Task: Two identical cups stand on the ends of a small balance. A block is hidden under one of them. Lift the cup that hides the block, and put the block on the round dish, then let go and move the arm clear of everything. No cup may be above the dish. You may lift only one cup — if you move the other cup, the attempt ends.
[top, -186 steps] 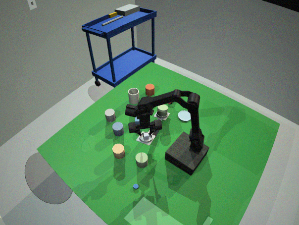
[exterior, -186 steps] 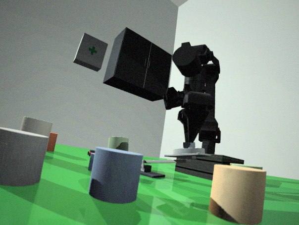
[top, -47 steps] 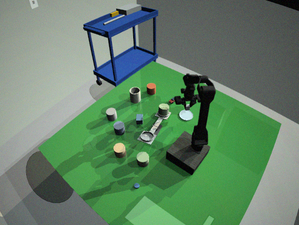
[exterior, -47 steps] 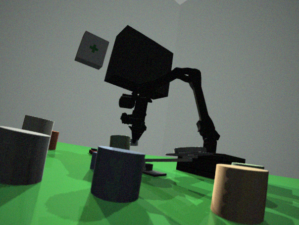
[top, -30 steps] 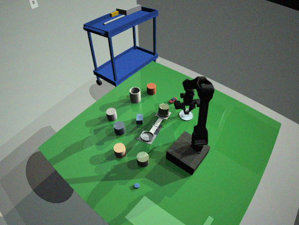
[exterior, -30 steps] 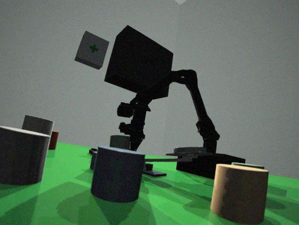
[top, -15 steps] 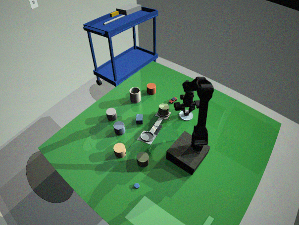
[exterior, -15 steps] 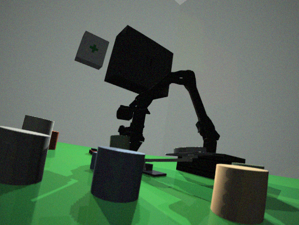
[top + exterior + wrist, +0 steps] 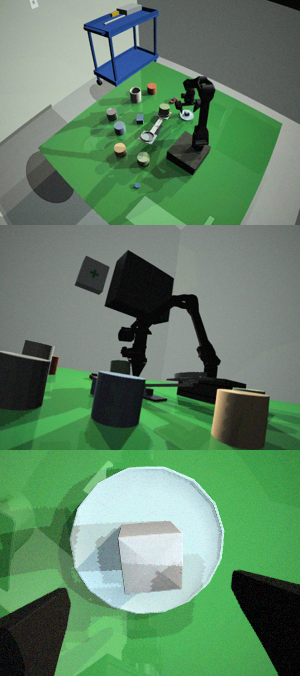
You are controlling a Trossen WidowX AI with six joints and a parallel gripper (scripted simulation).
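The pale block [image 9: 187, 113] [image 9: 152, 564] rests on the round dish [image 9: 190, 117] [image 9: 150, 495], inside its rim. My gripper [image 9: 188, 111] [image 9: 136, 375] [image 9: 151, 588] is open above the dish, its fingers spread wide on both sides of the block and apart from it. One green cup [image 9: 164, 110] [image 9: 120, 366] stands on the far end of the balance [image 9: 156, 126] [image 9: 164, 385]. The near pan [image 9: 147, 136] [image 9: 190, 374] holds no cup. A matching green cup [image 9: 143, 159] stands on the mat near that pan. No cup is above the dish.
A red toy car [image 9: 173, 100] lies beyond the dish. Blue [image 9: 119, 128], grey [image 9: 112, 114] and tan [image 9: 120, 150] cylinders and a blue block [image 9: 140, 119] stand to the left of the balance, a white container [image 9: 135, 95] and an orange cylinder [image 9: 151, 88] beyond it. A blue disc [image 9: 137, 185] lies nearer the front.
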